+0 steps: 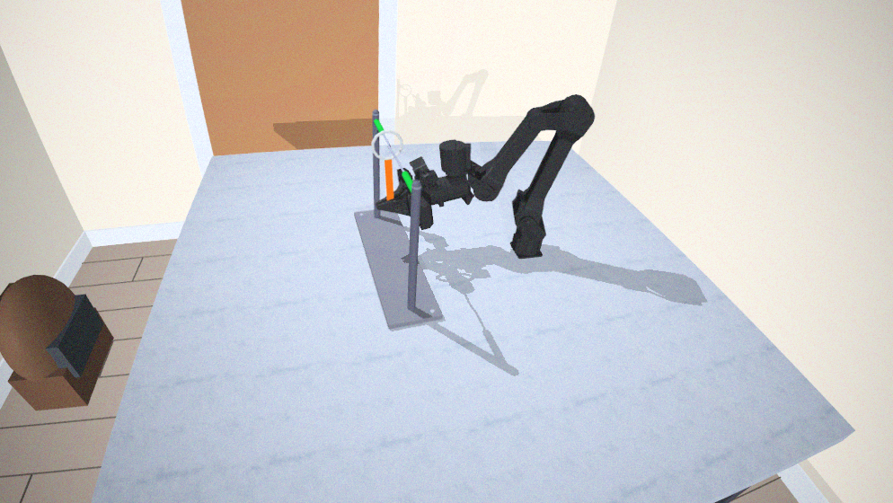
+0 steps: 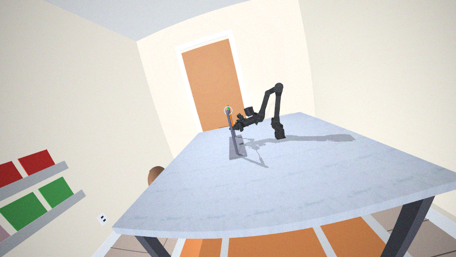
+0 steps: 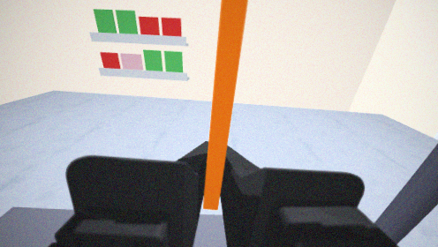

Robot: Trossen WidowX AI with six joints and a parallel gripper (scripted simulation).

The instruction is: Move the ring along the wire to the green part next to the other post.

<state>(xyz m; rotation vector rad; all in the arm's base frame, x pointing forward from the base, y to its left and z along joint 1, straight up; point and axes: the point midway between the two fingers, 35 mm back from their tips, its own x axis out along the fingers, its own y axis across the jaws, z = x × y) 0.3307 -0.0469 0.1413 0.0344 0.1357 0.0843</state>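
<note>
- White ring (image 1: 373,145) around thin grey wire, near far post (image 1: 375,180).
- Orange handle (image 1: 389,180) below ring, roughly upright.
- Black gripper (image 1: 384,203) closed on handle's lower end.

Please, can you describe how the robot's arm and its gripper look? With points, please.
The arm (image 1: 512,146) (image 2: 264,103) is matte black all over, with slim straight links and rounded, blocky joints. The gripper (image 1: 388,201) (image 2: 233,126) (image 3: 214,147) is black too; its two fingers have broad, round-cornered backs and narrow to points. I see no cables or markings.
</note>
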